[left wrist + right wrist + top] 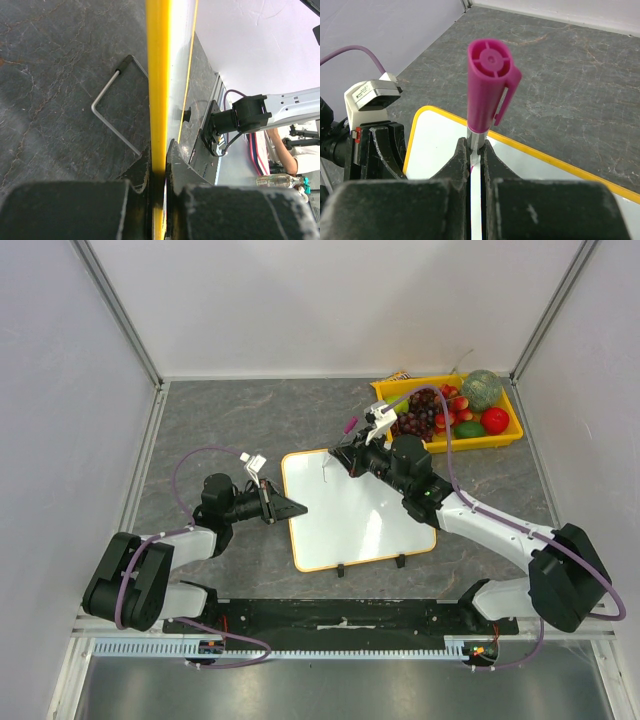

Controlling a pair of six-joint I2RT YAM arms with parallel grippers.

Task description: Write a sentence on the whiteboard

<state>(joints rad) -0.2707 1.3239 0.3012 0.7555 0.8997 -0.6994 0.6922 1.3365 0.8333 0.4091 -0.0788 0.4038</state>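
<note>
The whiteboard (355,520) stands tilted mid-table, with its orange-yellow rim and two black clips (341,570) on the near edge. My left gripper (296,508) is shut on its left edge; the left wrist view shows the yellow rim (158,75) pinched between the jaws of the left gripper (159,155). My right gripper (352,458) is shut on a marker with a magenta cap (347,426), over the board's top edge. In the right wrist view the marker (490,80) stands up from the right gripper (476,147) above the whiteboard (440,145). No written sentence shows, only a short thin stroke (325,472).
A yellow fruit tray (470,443) with grapes (420,412) and other fruit stands at the back right, just behind the right gripper. A bent wire stand (107,112) lies under the board. White walls enclose the table on three sides.
</note>
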